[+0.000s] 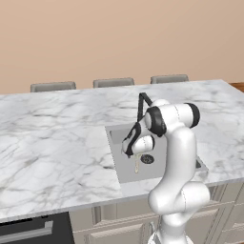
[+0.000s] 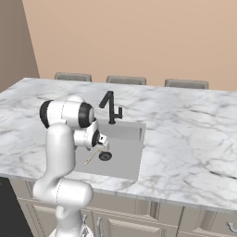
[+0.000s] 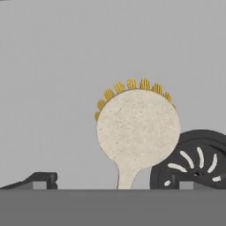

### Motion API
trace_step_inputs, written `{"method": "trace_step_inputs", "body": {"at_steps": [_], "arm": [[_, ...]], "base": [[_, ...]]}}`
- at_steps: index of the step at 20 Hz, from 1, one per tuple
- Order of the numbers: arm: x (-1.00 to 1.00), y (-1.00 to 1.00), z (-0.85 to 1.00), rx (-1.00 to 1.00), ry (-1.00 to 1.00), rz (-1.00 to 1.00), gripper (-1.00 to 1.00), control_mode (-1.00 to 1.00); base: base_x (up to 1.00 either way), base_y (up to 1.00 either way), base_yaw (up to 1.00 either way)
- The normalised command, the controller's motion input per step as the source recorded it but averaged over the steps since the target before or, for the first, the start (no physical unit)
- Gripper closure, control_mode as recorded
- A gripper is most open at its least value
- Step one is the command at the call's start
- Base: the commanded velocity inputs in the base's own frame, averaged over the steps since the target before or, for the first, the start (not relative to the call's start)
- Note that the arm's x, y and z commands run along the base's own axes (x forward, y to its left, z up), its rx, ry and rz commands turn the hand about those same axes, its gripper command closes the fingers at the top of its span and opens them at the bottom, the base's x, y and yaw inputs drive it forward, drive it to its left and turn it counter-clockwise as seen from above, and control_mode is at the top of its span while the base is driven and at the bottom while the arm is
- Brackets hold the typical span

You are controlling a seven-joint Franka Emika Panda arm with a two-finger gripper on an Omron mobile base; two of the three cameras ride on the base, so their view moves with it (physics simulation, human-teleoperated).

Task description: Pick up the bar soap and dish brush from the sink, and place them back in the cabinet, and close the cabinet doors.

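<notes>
The two-finger pincer (image 3: 110, 182) hangs low inside the grey rectangular sink (image 1: 125, 172), its dark fingertips (image 3: 42, 178) spread wide to either side with nothing between them. Directly ahead of it, centred in the gap, lies the dish brush with its round cream head and thin tan wooden handle (image 3: 137, 132); yellow bristles fringe the far edge of the head, and the handle runs back toward the pincer. Just beside the brush head, on one side, sits the round dark slotted drain (image 3: 196, 161), touching or nearly touching it. Beyond the pincer, at the back rim of the basin, stands the black angular faucet (image 2: 110, 106), with the white marbled countertop (image 1: 52, 143) spreading around.

The task looks barely begun: the brush is not yet grasped, and carrying it, fetching the soap, and shutting the doors all appear to remain.

The arm covers much of the basin in both base views. The lower handle is cut off in the hand view, so the distance to contact cannot be told.
</notes>
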Motion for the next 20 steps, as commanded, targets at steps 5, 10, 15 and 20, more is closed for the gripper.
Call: {"method": "trace_step_inputs", "body": {"at_steps": [5,10,15,20], "arm": [[0.02,0.00,-0.15,0.01,0.04,0.00,-1.00,-1.00],[0.00,0.00,-0.12,0.00,0.05,0.00,-1.00,-1.00],[0.00,0.00,-0.07,0.00,0.06,0.00,1.00,-1.00],[0.00,0.00,0.00,0.00,0.00,0.00,1.00,-1.00]], "base": [[0.00,0.00,0.00],[0.00,0.00,0.00],[0.00,0.00,0.00],[0.00,0.00,0.00]]}}
